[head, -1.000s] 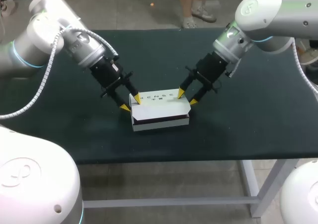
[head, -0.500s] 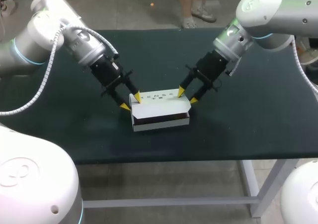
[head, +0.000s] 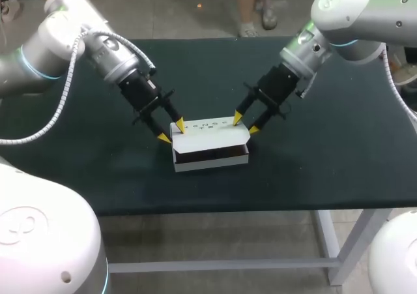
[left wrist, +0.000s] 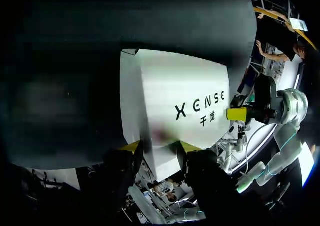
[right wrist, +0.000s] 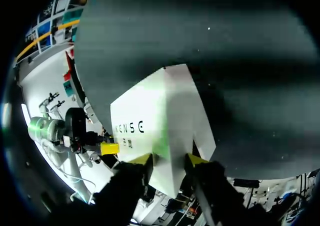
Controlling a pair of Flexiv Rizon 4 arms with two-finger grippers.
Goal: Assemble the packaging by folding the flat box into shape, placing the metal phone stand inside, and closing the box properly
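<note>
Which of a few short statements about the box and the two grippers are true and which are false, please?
1. The left gripper is at the left rear corner of the box. True.
2. The box is fully closed. False: its lid is raised, with a dark gap under it along the front.
3. The right gripper is far away from the box. False: it is at the box's right rear corner.
4. The box is white and sits on a dark table. True.
</note>
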